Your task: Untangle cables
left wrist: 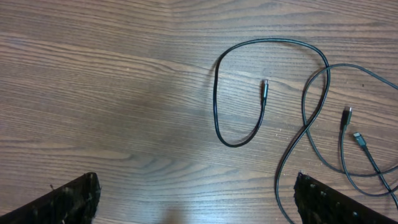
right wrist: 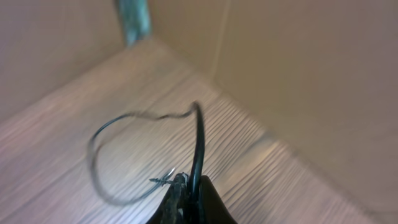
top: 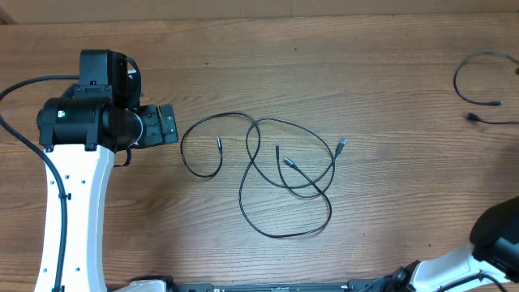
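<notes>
One thin black bendy cable (right wrist: 199, 140) is pinched in the right gripper (right wrist: 189, 199), whose jaws are squeezed tight on it. The rest of it loops away over the brown wooden table (top: 389, 65). From above, a lone black loop (top: 456, 81) lies at the far right edge, well apart from the others. I think it is this same cable, so that one looks freed. Two more thin black cables (top: 288, 165), going by the four little plug ends, lie in the middle of the table and cross over each other in loose loops. They look tangled, so that part is left to do. The left gripper (left wrist: 202, 202) hangs above the table just beside them, jaws spread wide, holding nothing.
</notes>
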`<state>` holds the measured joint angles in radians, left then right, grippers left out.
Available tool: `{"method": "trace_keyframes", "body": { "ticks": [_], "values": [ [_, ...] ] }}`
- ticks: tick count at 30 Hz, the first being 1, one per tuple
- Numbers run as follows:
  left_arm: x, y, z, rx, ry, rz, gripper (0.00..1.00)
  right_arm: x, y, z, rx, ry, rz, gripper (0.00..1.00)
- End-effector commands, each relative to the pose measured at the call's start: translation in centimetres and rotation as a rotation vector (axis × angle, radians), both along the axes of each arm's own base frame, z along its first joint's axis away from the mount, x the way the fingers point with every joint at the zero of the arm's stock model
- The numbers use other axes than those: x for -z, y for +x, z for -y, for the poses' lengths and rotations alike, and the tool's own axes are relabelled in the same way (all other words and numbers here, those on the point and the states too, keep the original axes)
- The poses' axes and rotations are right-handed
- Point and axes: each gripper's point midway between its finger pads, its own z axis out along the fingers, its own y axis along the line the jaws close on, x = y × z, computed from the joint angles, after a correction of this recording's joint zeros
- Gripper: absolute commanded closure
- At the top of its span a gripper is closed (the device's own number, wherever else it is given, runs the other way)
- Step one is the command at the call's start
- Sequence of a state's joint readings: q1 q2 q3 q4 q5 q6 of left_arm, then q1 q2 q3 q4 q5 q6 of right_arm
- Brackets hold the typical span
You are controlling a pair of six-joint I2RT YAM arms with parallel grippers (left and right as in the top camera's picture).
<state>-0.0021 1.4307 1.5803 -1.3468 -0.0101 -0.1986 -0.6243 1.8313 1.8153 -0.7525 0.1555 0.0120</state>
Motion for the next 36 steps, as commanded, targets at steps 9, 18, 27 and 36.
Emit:
{"method": "trace_keyframes", "body": {
  "ticks": [9, 18, 27, 36],
  "values": [
    [-1.2, 0.0, 0.1, 0.018, -0.003, 0.038, 0.0, 2.6, 3.0, -7.8, -0.32, 0.399, 0.115, 0.06],
    [-1.2, 0.0, 0.1, 0.018, -0.003, 0.038, 0.0, 5.0, 4.7, -22.7, -0.809, 0.533, -0.012, 0.04],
    [-1.2, 0.0, 0.1, 0.018, -0.003, 0.038, 0.0, 9.1, 4.2, -38.5, -1.245, 0.463, -0.166, 0.0],
    [-1.2, 0.0, 0.1, 0.018, -0.003, 0.038, 0.01, 15.0, 0.5, -47.4, -1.429, 0.459, -0.281, 0.0]
  ]
}}
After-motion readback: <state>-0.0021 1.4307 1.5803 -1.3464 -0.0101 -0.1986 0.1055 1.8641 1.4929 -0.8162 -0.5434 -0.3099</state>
